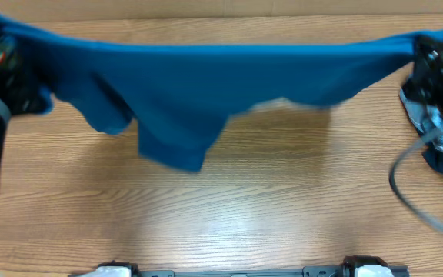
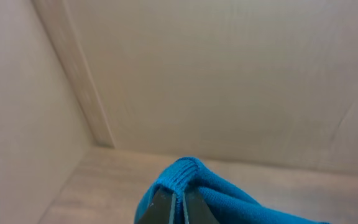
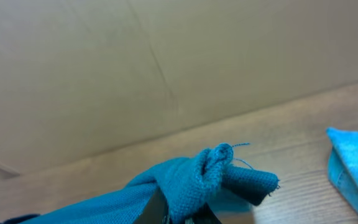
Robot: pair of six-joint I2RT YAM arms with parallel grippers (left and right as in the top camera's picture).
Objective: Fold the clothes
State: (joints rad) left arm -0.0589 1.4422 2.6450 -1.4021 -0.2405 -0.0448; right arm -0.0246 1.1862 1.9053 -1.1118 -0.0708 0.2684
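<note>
Left gripper (image 2: 178, 210) is pinching the ribbed hem of the blue knit shirt (image 1: 206, 77). Its fingers (image 2: 161, 208) are pressing in to fabric thickness, with the hem sticking up just past the tips. Right gripper (image 3: 178, 211) is clamping a bunched corner of the same shirt. The wad is bulging over the tips and hiding most of them, a small flap is poking out to the side, and a loose thread is curling off the top.

Overhead, the shirt is hanging stretched between the two grippers across the far half of the wooden table (image 1: 283, 200). The top edge is running nearly straight from left to right. The body is sagging toward the near side, and one longer section is drooping lowest, left of centre. Can't tell whether that low part is touching the wood.

Beside the right gripper, a pile of grey and dark garments (image 1: 437, 131) is lying on the table's right edge, with a grey cable (image 1: 406, 173) looping across it. Right wrist view is also catching a light-blue cloth (image 3: 353, 165) at its edge; can't tell what garment it belongs to.

Beyond everything, a plain cardboard wall (image 2: 229, 74) is standing along the table's far side.
</note>
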